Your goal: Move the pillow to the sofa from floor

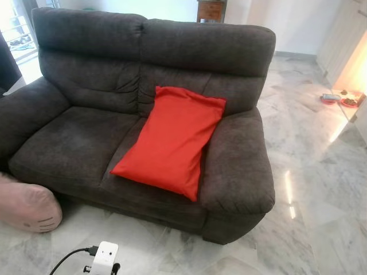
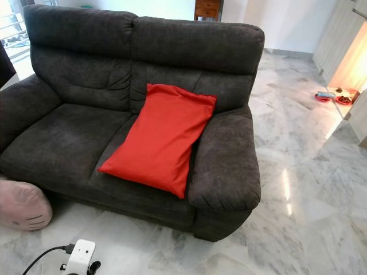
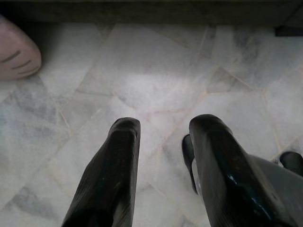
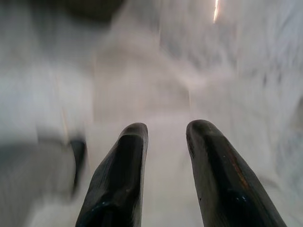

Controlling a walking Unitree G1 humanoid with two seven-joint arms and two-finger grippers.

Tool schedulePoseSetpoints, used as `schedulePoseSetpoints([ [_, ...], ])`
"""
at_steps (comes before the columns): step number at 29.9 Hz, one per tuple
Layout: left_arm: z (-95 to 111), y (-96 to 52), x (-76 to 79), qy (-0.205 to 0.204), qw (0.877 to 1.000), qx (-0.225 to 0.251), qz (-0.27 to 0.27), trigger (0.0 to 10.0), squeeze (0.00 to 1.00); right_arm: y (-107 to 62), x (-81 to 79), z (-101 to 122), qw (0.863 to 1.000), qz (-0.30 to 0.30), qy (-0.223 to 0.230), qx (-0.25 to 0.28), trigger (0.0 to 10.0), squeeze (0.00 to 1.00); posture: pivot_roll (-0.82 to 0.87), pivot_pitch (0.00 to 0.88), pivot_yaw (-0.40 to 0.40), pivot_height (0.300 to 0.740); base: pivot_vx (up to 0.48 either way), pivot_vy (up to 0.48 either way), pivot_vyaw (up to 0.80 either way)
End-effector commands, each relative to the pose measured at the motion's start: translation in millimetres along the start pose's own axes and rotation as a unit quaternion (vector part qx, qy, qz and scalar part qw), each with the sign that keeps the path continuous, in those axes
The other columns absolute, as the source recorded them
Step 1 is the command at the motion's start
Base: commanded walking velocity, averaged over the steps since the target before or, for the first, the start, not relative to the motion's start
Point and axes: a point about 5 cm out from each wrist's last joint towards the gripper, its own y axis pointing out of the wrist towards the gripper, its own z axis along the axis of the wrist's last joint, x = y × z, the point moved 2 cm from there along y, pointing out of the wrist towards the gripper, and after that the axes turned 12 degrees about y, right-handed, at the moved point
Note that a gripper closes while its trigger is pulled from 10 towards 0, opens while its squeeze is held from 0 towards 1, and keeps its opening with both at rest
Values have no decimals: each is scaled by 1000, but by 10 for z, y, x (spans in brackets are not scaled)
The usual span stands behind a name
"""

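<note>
- On the right-hand seat of the dark grey two-seat sofa (image 1: 114, 91) with its napped, suede-like fabric, the smooth red rectangular pillow (image 1: 170, 139) lies tilted, its upper edge leaning on the backrest and its long side against the padded right armrest, toward 3 o'clock.
- At 8 o'clock, on the floor touching the sofa's front, sits a rounded pale pink plush cushion (image 1: 28, 207) with dark stitched whisker lines.
- Underfoot, the glossy white marble floor (image 1: 309, 189) shows grey veining and bright reflections.
- At 6 o'clock, a small white boxy device (image 1: 104, 256) with a black cable stands near the lower edge.
- At 2 o'clock, small dishes (image 1: 338, 98) rest by a wall; no writing can be read.
- Over bare marble, the left gripper (image 3: 163, 130) hangs with its two black fingers spread and nothing between them.
- Over blurred floor, the right gripper (image 4: 165, 132) hangs likewise, fingers apart and empty.
</note>
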Motion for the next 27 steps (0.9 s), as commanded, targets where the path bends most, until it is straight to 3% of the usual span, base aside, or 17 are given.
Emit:
schedulePoseSetpoints([
  [1, -57, -28, 78, 0, 1000, -2, -12, 10000, 0, -13, 47, -70, 1000, -12, -10, -19, 10000, 0, 7, 0, -40, 740, 0, 0, 0],
  [9, -42, -42, 205, 7, 1000, 9, -27, 10000, 0, 1, -48, -24, 1000, 7, 9, -8, 10000, 0, -11, 0, -23, 740, 0, 0, 0],
  [16, 15, -21, 35, -18, 1000, 20, 9, 10000, 0, 35, -254, 91, 999, 33, 19, 8, 10000, 0, 54, 0, -72, 740, 0, 0, 0],
  [27, 31, -37, -134, -22, 998, 40, 39, 10000, 0, -12, -468, -88, 999, 48, 21, -9, 10000, 0, 126, 0, -101, 740, 0, 0, 0],
])
